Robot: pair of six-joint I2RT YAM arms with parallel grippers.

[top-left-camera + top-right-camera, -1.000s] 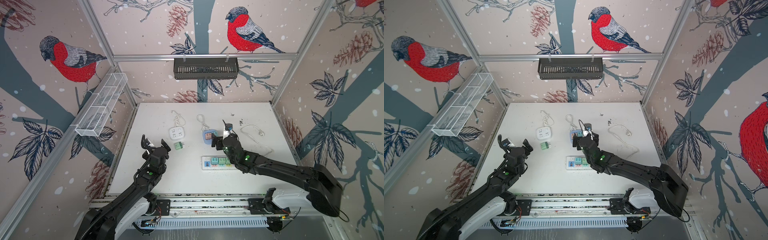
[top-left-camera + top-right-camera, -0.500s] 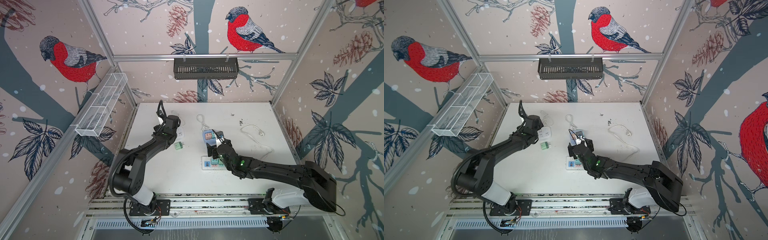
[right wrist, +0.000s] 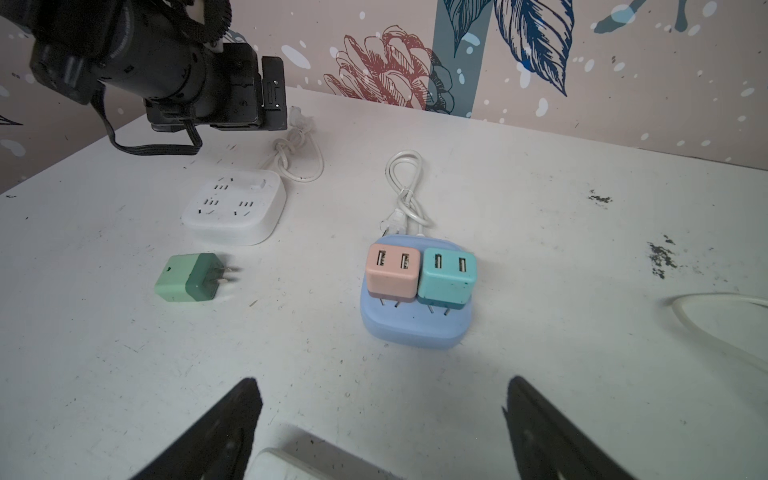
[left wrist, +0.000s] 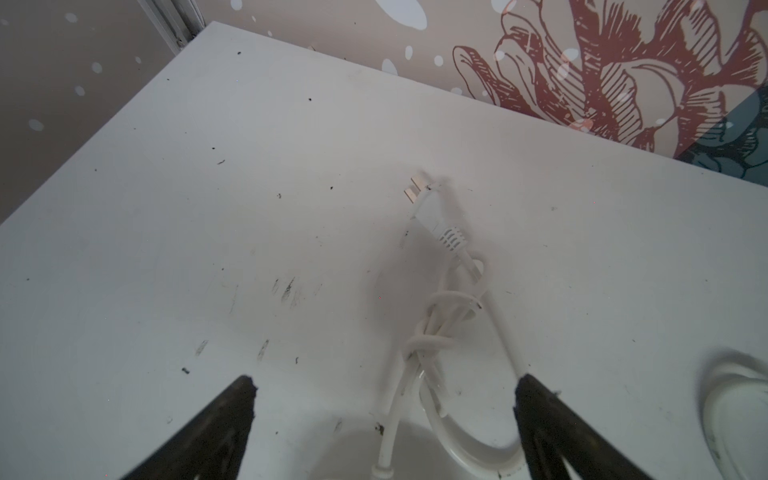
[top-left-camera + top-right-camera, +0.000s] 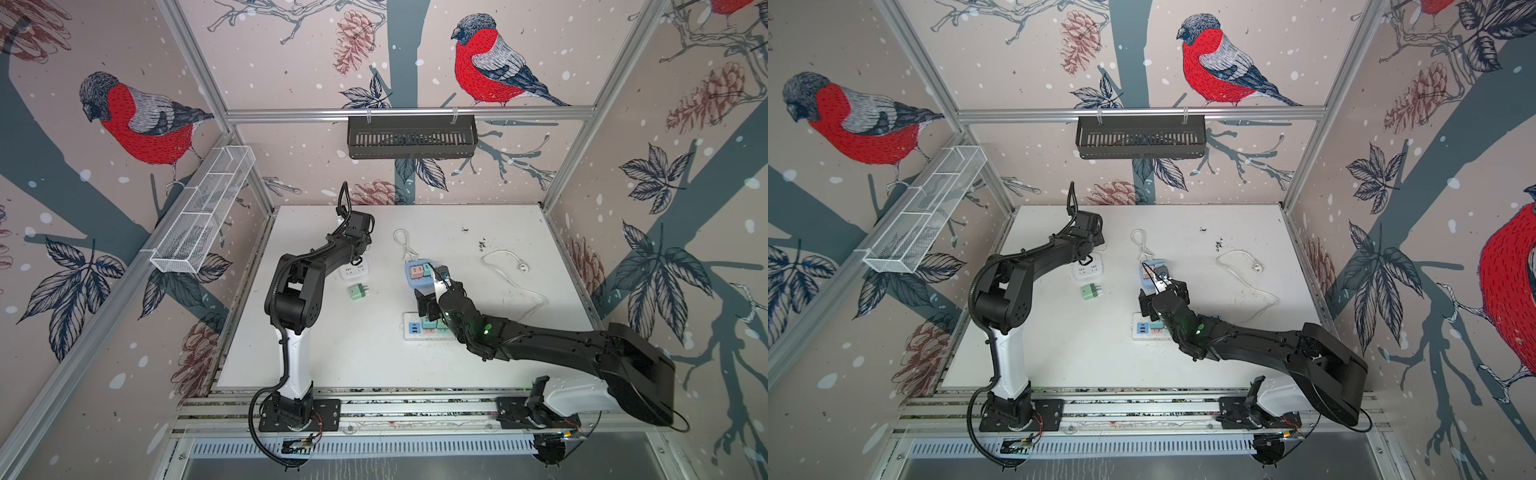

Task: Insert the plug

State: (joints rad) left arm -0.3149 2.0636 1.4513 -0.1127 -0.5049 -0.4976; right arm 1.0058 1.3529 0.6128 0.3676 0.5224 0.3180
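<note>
The white table (image 5: pixel 332 357) carries everything, with the left arm (image 5: pixel 299 270) bent over its far left part and the right arm (image 5: pixel 561 345) stretched low across it from the right. The long white power strip (image 5: pixel 411 330) lies under the right gripper (image 3: pixel 382 381), whose jaws are spread wide and empty, pointed at the blue socket block (image 3: pixel 411 328). That block bears a pink charger (image 3: pixel 390 270) and a teal charger (image 3: pixel 446 276) side by side, touching (both sit flush, so that no prongs show). The left gripper (image 4: pixel 386 382), likewise spread with nothing held, hangs above the knotted white cord (image 4: pixel 432 328) of the white square socket block (image 3: pixel 235 208). The green plug (image 3: pixel 187 278) lies on its side on the table just beside that square block, prongs level and turned toward the blue block, touched by neither gripper. Smallest is the cord's white plug end (image 4: pixel 432 212), lying on the table beyond the knot.
</note>
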